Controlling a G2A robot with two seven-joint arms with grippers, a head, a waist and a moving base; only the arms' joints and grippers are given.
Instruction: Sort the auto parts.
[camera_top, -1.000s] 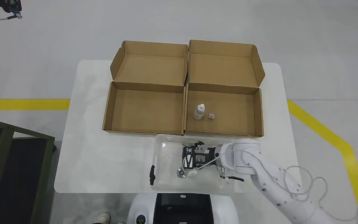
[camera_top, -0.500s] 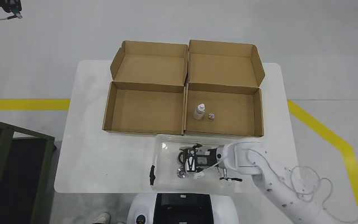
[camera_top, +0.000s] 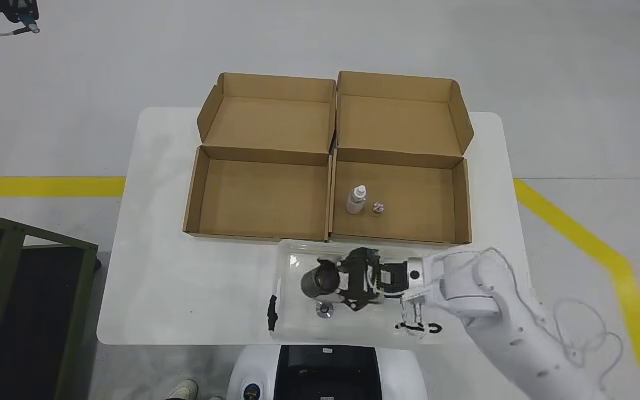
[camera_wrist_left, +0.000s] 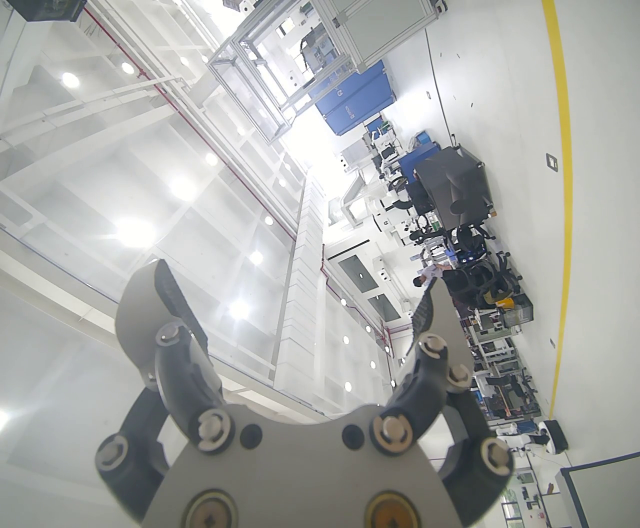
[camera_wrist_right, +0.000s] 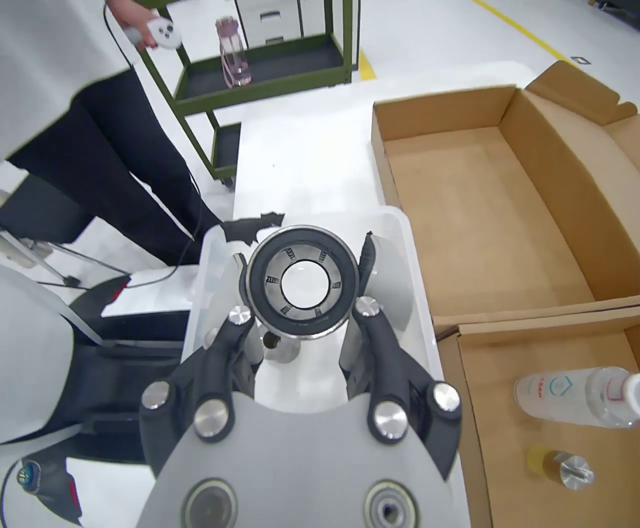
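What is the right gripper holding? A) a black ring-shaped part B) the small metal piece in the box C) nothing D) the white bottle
A: in the right wrist view the right gripper is closed on the black ring-shaped part above the clear bin, while the bottle sits in the cardboard box.

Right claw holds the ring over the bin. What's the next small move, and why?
Probably lift the ring straight up, clear of the bin rim. The right claw is shut on it over the bin, a small part lies just beneath, and the empty left box lies beyond that rim.
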